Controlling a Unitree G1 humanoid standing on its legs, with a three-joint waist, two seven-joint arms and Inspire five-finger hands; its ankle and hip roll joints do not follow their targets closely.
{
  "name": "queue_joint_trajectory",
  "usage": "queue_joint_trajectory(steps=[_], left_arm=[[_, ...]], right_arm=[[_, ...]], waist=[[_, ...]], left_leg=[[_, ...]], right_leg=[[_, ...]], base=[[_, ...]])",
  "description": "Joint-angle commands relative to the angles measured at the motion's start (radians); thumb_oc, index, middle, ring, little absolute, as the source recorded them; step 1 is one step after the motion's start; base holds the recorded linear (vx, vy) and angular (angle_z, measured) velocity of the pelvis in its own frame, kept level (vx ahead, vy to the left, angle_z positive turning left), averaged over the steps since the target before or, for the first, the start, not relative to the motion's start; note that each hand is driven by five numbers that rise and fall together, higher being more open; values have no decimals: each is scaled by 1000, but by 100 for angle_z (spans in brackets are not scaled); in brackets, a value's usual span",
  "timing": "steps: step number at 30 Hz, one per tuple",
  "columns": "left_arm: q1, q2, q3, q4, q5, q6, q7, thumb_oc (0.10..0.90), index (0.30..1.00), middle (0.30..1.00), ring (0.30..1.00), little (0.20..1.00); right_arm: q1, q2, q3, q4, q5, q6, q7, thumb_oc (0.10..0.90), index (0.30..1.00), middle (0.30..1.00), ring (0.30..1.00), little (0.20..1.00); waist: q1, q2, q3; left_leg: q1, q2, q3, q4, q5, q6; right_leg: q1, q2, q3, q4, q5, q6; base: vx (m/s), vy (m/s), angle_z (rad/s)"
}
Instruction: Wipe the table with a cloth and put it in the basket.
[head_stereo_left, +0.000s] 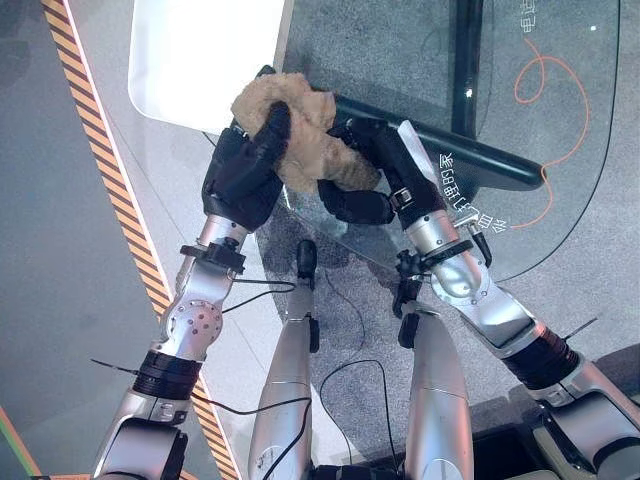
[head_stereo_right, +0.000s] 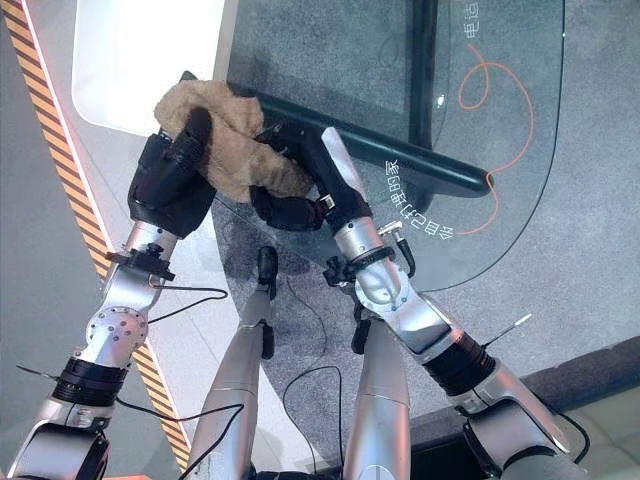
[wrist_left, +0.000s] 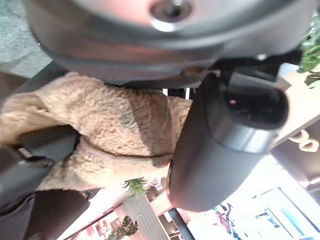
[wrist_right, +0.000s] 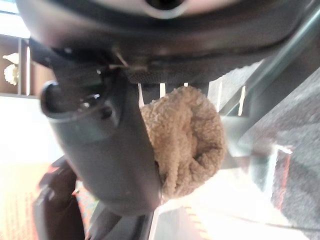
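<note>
Where the fingers (head_stereo_left: 272, 128) of my left hand (head_stereo_left: 243, 175) curl over the top of the tan cloth (head_stereo_left: 300, 135), they are still closing on it, and the left wrist view shows the thumb (wrist_left: 220, 150) against the fuzzy fabric (wrist_left: 115, 132) as well. My right hand (head_stereo_left: 372, 170) meets the same bundle from the opposite side; its thumb (wrist_right: 107, 150) lies hard against a rounded lump of the cloth (wrist_right: 187, 137) in the right wrist view, and its fingers wrap under the bundle, so it has a grip on the cloth while my left hand is still closing. I read the cloth as bunched into a crumpled wad between the two hands, held at the near curved edge of the glass table (head_stereo_left: 560, 120); it is not touching the glass. A dark bar (head_stereo_left: 440, 145) of the table's frame runs beneath the glass just past the hands. An orange line (head_stereo_left: 545, 75) loops under the far part of the glass. A white panel (head_stereo_left: 200, 60) lies beyond my left hand, and a black and orange striped strip (head_stereo_left: 110, 170) runs along the floor on my left.
</note>
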Motion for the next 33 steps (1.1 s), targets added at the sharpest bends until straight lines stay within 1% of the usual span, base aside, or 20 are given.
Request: queue_joint_trajectory(steps=[1, 9, 18, 19, 20, 21, 22, 23, 27, 33], left_arm=[[-69, -6, -65, -172, 21, -12, -114, 100, 300, 300, 300, 200], [-69, -18, -58, -173, 12, -22, -128, 100, 300, 300, 300, 200], [-61, -40, -44, -176, 3, -64, -109, 100, 300, 300, 300, 200], [-61, -42, -42, -176, 3, -67, -108, 100, 300, 300, 300, 200], [-61, -43, -39, -177, 3, -68, -107, 100, 300, 300, 300, 200], [-61, -44, -37, -177, 3, -70, -105, 100, 300, 300, 300, 200], [-60, -46, -36, -179, 3, -73, -102, 100, 300, 300, 300, 200], [-59, -50, -35, -184, 5, -84, -92, 100, 300, 300, 300, 200], [-54, -63, -19, -182, -6, -120, -55, 100, 300, 300, 300, 200], [-43, -86, 8, -183, 4, -193, -6, 100, 300, 300, 300, 200]], right_arm=[[-174, 51, -45, -132, -11, -101, -18, 100, 300, 300, 300, 200], [-174, 60, -50, -130, -17, -100, -13, 100, 300, 300, 300, 200], [-169, 75, -53, -134, -26, -96, -19, 105, 305, 305, 305, 205], [-168, 79, -54, -131, -27, -96, -19, 289, 462, 462, 462, 389], [-166, 81, -56, -130, -27, -97, -19, 350, 514, 514, 514, 450], [-165, 82, -59, -129, -27, -100, -18, 616, 742, 742, 742, 716], [-164, 82, -60, -128, -27, -102, -18, 759, 865, 865, 865, 859], [-162, 83, -60, -130, -29, -102, -20, 800, 900, 900, 900, 900], [-157, 92, -68, -133, -27, -101, -15, 800, 900, 900, 900, 900], [-152, 108, -76, -125, -32, -101, -10, 800, 900, 900, 900, 900]], waist=[[20, -33, -27], [20, -34, -27], [22, -36, -27], [22, -36, -27], [23, -36, -27], [23, -36, -27], [23, -36, -27], [23, -36, -27], [25, -38, -27], [30, -41, -27]], left_leg=[[31, -44, 64, 94, -160, 46], [34, -45, 64, 91, -159, 46], [29, -47, 61, 93, -159, 47], [31, -47, 61, 91, -159, 47], [32, -47, 61, 90, -158, 47], [32, -48, 61, 89, -158, 47], [31, -47, 61, 90, -158, 47], [29, -47, 61, 90, -158, 47], [30, -48, 59, 89, -158, 47], [32, -50, 56, 90, -158, 46]], right_leg=[[97, 33, -2, -294, 156, 36], [100, 33, -2, -297, 157, 36], [95, 36, 0, -295, 155, 34], [97, 36, 0, -296, 155, 34], [98, 36, -1, -297, 155, 34], [98, 37, -1, -297, 155, 34], [97, 36, -1, -296, 155, 35], [95, 36, -1, -295, 155, 35], [97, 37, -2, -297, 154, 34], [98, 38, -4, -293, 151, 33]], base=[[0, 0, 0], [0, 0, 0], [0, 0, 0], [0, 0, 0], [0, 0, 0], [0, 0, 0], [0, 0, 0], [0, 0, 0], [0, 0, 0], [0, 0, 0]])
